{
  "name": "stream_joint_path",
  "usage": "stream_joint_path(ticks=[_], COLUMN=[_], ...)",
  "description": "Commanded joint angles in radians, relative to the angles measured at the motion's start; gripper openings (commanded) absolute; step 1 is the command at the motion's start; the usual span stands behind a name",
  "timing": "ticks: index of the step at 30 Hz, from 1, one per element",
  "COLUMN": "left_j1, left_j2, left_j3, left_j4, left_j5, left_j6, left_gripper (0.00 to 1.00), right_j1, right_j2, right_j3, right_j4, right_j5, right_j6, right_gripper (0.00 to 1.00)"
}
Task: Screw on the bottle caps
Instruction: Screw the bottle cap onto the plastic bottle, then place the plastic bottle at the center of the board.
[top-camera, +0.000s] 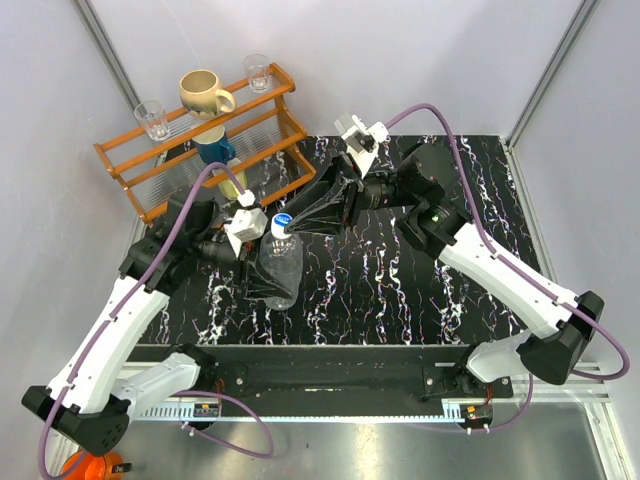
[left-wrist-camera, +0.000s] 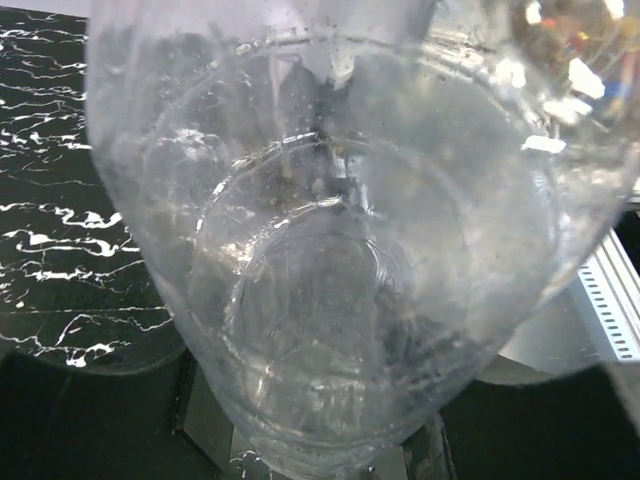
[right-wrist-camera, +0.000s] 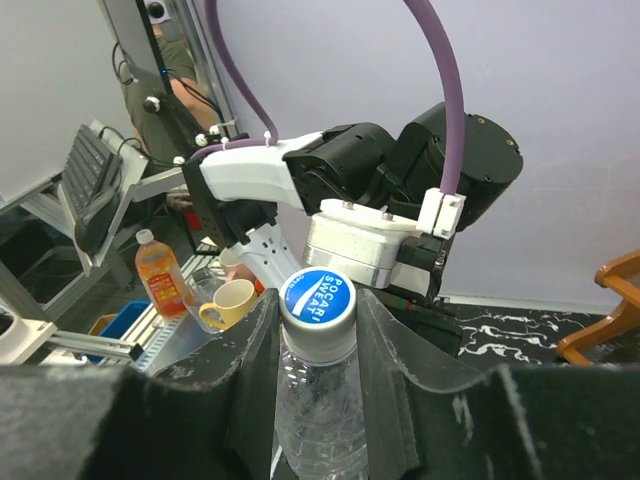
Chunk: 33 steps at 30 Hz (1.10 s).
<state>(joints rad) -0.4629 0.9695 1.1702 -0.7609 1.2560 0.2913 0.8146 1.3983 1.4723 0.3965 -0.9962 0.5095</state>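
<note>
Left wrist: bottle hides left jaws — likely gripping it — right jaws pinch cap.

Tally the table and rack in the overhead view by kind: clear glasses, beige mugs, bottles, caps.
Clear glasses: 2
Beige mug: 1
Bottle: 1
Bottle cap: 1
Total: 5

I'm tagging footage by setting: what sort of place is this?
Probably a robotics lab test cell, not a home: plain grey wall panels on aluminium posts enclose a black white-veined tabletop, and two white-and-black robot arms are mounted at its near edge.
</note>
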Motion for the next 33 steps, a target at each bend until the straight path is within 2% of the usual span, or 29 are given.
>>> stream_joint_path(ticks=[1,4,7,8,10,14,23,29,33], left_j1=[0.006,0.006,0.004,0.006,0.006,0.004,0.006,0.006,0.006], left_j2=[0.015,0.012,0.009,0.009,0.009,0.009,0.006,0.006,0.003], left_j3=[0.023,0.022,0.011,0.009,0.003,0.0,-0.011,-0.01,-0.014], left_j4=[0.046,0.06,0.092,0.104,0.112,0.129,0.146,0.156,0.155], left_j5=[-0.148,-0.216,-0.329,-0.405,-0.476,-0.602,-0.757,-0.86,-0.883], left_j6=[-0.035,-0.049,-0.069,-0.07,-0.072,-0.076,-0.076,-0.081,-0.083], left_gripper=[0.0,0.0,0.0,0.0,0.0,0.0,0.0,0.0,0.0], right_j1=[0.051,0.055,0.066,0.069,0.077,0.107,0.121,0.126,0.126], right_j2=[-0.005,-0.004,-0.013,-0.015,-0.019,-0.041,-0.163,-0.199,-0.191], right_j3=[0.029,0.043,0.055,0.059,0.066,0.059,-0.046,-0.093,-0.106], right_j4=[-0.131,-0.212,-0.324,-0.388,-0.461,-0.599,-0.728,-0.774,-0.765], right_j5=[0.031,0.085,0.201,0.288,0.371,0.638,1.121,1.301,1.331], right_j6=[-0.066,-0.094,-0.137,-0.146,-0.157,-0.164,-0.056,0.018,0.06], right_gripper=[0.24,0.17,0.04,0.0,0.0,0.0,0.0,0.0,0.0])
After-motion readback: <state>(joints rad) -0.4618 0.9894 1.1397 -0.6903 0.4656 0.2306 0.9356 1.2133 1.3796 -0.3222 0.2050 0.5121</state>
